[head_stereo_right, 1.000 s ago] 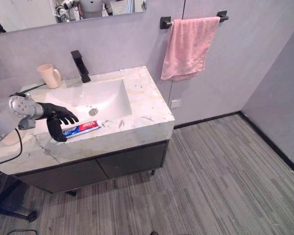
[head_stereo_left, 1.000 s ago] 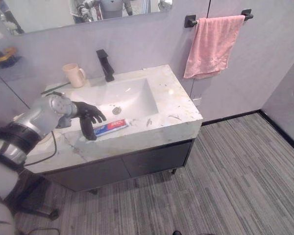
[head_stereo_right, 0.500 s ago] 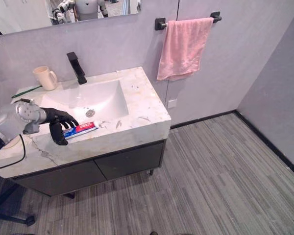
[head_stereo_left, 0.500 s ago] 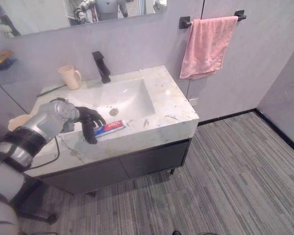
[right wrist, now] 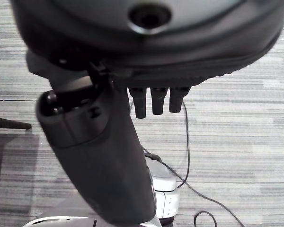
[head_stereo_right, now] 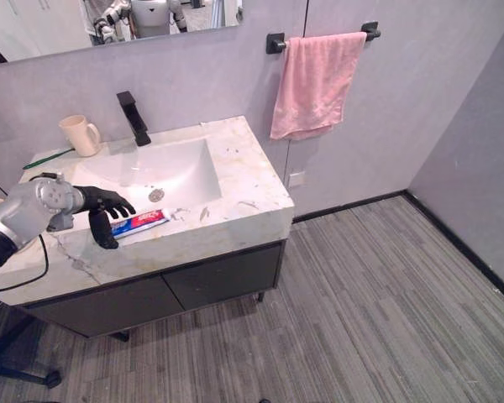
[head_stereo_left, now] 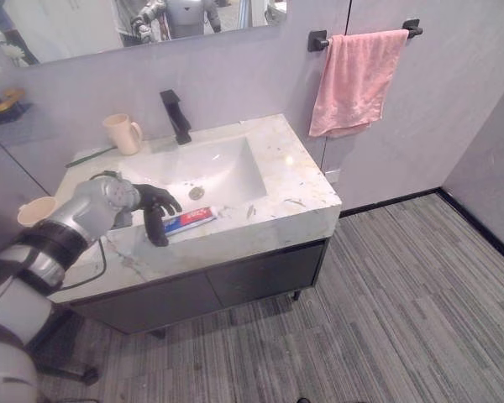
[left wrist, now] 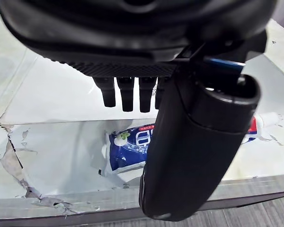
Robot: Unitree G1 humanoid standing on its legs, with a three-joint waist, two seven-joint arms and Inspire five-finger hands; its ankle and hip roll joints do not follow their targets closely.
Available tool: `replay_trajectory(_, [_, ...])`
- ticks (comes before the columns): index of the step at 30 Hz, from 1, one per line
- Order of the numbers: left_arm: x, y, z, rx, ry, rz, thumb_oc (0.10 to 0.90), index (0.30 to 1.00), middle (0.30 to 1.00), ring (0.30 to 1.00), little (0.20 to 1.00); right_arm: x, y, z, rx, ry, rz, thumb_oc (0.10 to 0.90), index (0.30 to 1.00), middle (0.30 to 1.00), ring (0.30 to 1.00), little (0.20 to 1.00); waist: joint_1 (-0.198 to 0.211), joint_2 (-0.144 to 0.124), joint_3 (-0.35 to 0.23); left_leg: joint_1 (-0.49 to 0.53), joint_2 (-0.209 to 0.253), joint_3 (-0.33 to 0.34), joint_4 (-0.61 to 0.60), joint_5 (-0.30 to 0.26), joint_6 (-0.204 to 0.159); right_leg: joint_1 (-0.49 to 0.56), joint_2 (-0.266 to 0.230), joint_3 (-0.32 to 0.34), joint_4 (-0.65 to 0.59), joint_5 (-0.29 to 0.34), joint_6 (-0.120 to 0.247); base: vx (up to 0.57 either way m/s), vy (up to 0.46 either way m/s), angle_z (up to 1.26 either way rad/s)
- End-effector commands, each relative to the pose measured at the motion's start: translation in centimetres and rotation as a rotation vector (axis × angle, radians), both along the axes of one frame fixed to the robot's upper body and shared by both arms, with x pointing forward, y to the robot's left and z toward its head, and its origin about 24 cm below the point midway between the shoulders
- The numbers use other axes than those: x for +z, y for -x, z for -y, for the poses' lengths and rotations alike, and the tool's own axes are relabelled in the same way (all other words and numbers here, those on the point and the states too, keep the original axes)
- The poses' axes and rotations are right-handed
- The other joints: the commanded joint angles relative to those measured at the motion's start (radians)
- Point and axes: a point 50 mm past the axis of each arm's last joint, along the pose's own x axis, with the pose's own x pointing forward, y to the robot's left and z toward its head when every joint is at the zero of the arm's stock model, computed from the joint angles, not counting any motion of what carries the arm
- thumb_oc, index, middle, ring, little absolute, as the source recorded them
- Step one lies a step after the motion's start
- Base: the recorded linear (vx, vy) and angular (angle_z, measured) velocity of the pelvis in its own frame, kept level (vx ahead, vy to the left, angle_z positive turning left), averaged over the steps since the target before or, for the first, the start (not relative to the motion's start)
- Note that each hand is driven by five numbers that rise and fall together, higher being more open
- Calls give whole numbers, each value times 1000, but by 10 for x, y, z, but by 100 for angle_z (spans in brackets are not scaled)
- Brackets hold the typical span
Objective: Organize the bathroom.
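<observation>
While the eye views place the left hand (head_stereo_left: 155,204) at centre left, beside the toothpaste tube (head_stereo_left: 189,220) on the marble counter (head_stereo_left: 298,189) in front of the basin (head_stereo_left: 210,164), its wrist view shows relaxed, uncurled fingers (left wrist: 125,92) above the tube, thumb down. Fingers loose, the right hand (right wrist: 109,156) hangs over striped floor (right wrist: 236,118). At upper left a cream mug (head_stereo_left: 122,133) stands, contents unseen.

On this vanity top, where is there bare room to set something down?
The right side of the countertop, between the basin and the wall edge, is bare. The front strip is taken by the toothpaste tube and the left hand. The back left corner holds a mug beside the faucet.
</observation>
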Motion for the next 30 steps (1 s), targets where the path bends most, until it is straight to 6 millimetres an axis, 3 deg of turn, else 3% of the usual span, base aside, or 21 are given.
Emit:
replay_trajectory(1, [29,-4,-29,140,-35,158,800,900,900,900,900,4,8,18,39,54,-38,800,900,900,900,900,-3,-39,-44,-72,-17,-15,121,-77,14,-19,-24,-46,68,-93,72,0,0,0])
replay_trajectory(6, [22,-5,-29,145,-50,146,800,900,900,900,900,3,10,15,42,49,-45,800,900,900,900,900,-4,-45,-49,-67,-15,-11,121,-79,15,-10,-23,-48,61,-92,73,0,0,0])
replay_trajectory(9, [17,-6,-29,151,-61,140,587,580,580,580,580,2,11,14,46,43,-49,800,900,900,900,900,-4,-48,-50,-66,-14,-9,124,-81,15,-6,-22,-51,61,-93,73,0,0,0])
replay_trajectory(10, [15,-7,-29,157,-63,141,551,526,526,526,526,2,11,13,48,40,-50,800,900,900,900,900,-5,-49,-51,-64,-14,-7,122,-82,16,-6,-21,-51,60,-94,73,0,0,0])
replay_trajectory(13, [10,-7,-28,162,-66,134,508,462,462,462,462,1,12,11,53,37,-54,800,900,900,900,900,-7,-51,-52,-63,-13,-5,123,-83,16,-4,-22,-52,59,-94,74,0,0,0])
replay_trajectory(20, [-2,-9,-25,173,-72,126,474,411,411,411,411,-1,15,8,58,32,-64,800,900,900,900,900,-13,-51,-48,-60,-10,-1,121,-84,17,-7,-22,-53,62,-96,75,3,-2,-4])
replay_trajectory(26, [-15,-8,-24,183,-79,108,400,300,300,300,300,-2,19,6,66,28,-74,800,900,900,900,900,-18,-51,-46,-59,-7,4,123,-85,17,-6,-23,-54,64,-97,76,0,0,0])
replay_trajectory(30, [-23,-8,-24,187,-76,110,400,300,300,300,300,-3,19,5,73,26,-73,800,900,900,900,900,-21,-51,-44,-60,-5,6,123,-86,17,-7,-23,-53,66,-100,76,1,-2,-2])
